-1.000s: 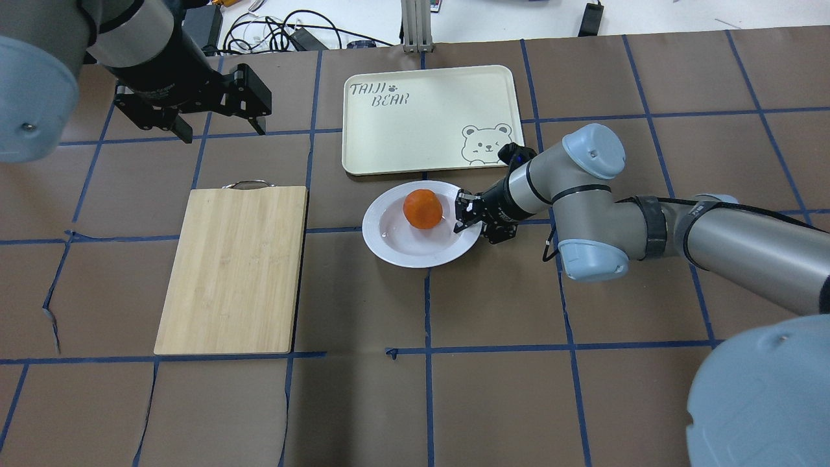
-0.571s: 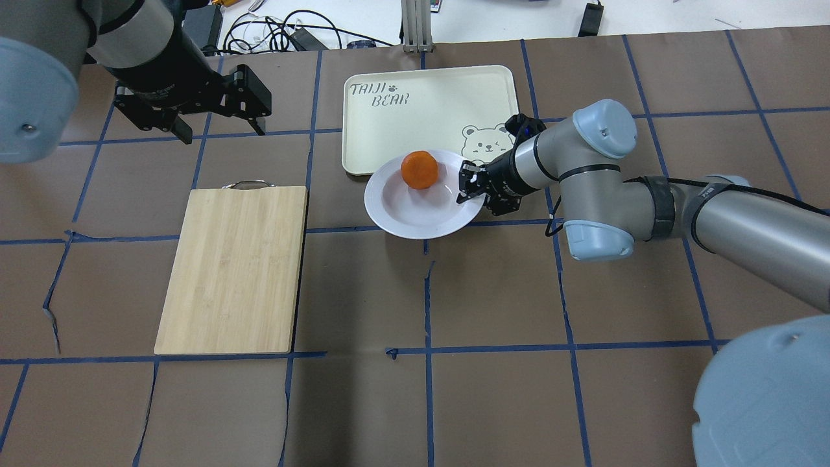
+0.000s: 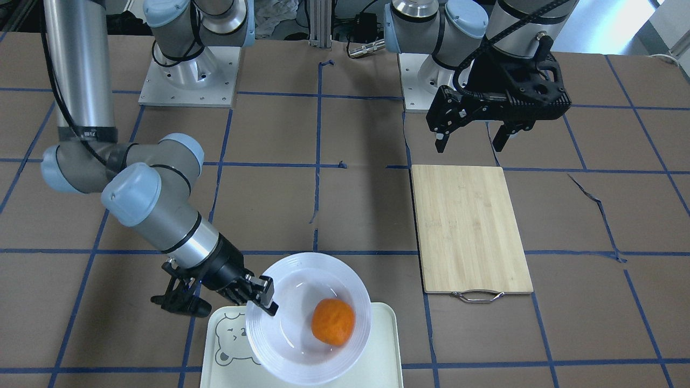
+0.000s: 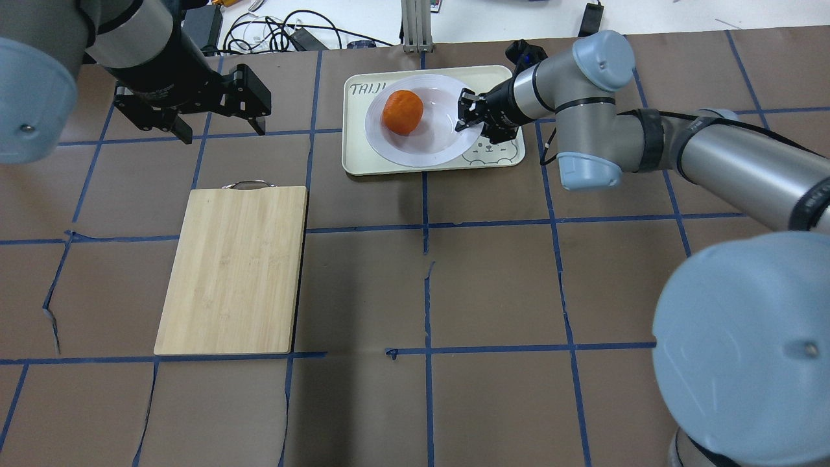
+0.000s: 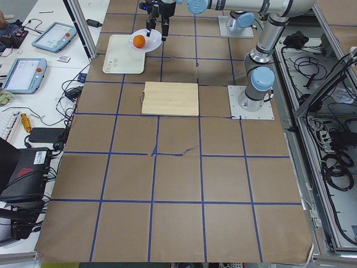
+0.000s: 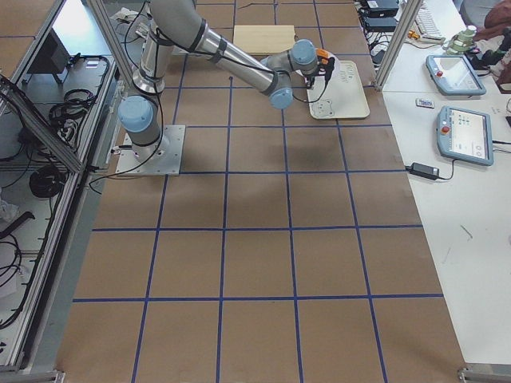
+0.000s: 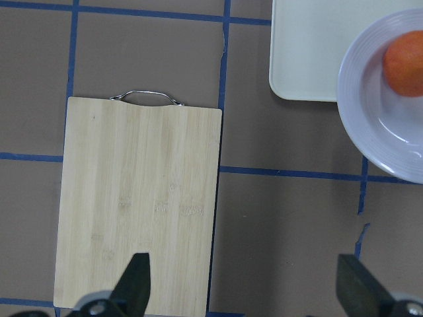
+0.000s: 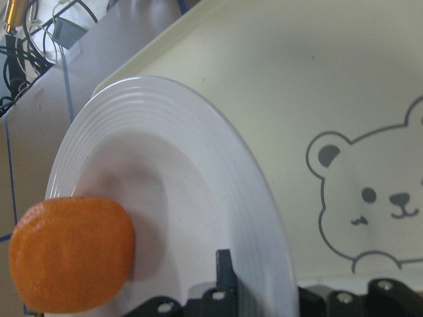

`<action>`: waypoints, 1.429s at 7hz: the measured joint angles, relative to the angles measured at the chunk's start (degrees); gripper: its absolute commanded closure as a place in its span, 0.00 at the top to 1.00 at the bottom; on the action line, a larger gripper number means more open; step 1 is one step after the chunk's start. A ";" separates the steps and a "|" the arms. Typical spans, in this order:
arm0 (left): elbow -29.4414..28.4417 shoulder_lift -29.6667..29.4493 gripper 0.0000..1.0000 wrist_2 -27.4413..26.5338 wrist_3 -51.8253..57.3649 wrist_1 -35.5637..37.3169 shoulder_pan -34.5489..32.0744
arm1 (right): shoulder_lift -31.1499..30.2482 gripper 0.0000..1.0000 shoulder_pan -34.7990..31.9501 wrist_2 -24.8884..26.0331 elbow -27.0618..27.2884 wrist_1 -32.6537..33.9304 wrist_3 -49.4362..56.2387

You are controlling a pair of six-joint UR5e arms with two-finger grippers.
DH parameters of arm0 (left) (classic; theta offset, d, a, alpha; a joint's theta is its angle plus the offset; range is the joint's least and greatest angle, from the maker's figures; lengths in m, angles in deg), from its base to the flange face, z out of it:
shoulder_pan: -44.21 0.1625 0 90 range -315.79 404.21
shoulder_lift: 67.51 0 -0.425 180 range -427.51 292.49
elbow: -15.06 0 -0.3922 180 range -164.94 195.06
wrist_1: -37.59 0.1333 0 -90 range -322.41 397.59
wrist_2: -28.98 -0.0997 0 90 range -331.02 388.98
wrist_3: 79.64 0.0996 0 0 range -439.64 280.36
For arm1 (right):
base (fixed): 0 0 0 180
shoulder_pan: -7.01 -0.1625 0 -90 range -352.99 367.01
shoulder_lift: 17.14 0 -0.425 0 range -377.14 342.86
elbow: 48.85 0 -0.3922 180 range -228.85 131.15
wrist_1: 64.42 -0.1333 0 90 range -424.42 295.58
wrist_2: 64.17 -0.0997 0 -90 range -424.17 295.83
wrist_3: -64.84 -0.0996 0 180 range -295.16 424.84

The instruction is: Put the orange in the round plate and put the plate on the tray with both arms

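The orange [image 4: 402,111] lies in the white round plate [image 4: 441,133], toward its left side. My right gripper [image 4: 465,117] is shut on the plate's right rim and holds it over the cream tray [image 4: 499,154], slightly tilted. I cannot tell whether the plate touches the tray. The front view shows the same grip [image 3: 264,299] on the plate [image 3: 291,285] with the orange [image 3: 333,321] above the tray [image 3: 391,350]. In the right wrist view the plate's rim [image 8: 198,191] covers part of the tray [image 8: 330,92] beside the bear drawing. My left gripper [image 4: 222,131] hangs open and holds nothing, off to the left.
A bamboo cutting board [image 4: 233,269] with a metal handle lies left of centre, below my left gripper [image 7: 244,290]. Cables [image 4: 279,32] lie beyond the table's far edge. The brown paper cover has small tears along the blue tape lines.
My right arm has carried the plate with the orange away from me, from the table surface to over the tray. The left arm has stayed where it was.
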 measured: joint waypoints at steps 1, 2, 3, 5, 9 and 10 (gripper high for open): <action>0.00 0.00 1.00 -0.01 -0.01 0.00 0.00 | 3.91 0.02 0.50 0.04 -4.51 -0.22 -0.09; 0.00 0.00 1.00 -0.01 -0.03 0.00 0.00 | 6.85 0.06 1.18 0.14 -7.18 -0.40 -0.26; 0.01 0.00 1.00 0.01 -0.03 0.00 0.00 | 8.81 0.51 1.55 0.41 -8.54 -0.47 -0.35; -0.01 0.00 1.00 -0.01 -0.03 -0.03 0.00 | 9.99 1.00 1.73 1.09 -9.10 -0.71 -2.27; 0.00 0.02 1.00 -0.11 -0.04 -0.05 -0.01 | 3.81 1.00 5.90 2.94 -10.50 -17.35 1.63; 0.00 0.03 1.00 -0.12 -0.04 -0.07 -0.05 | 0.09 1.00 7.69 8.69 -11.09 -26.29 7.92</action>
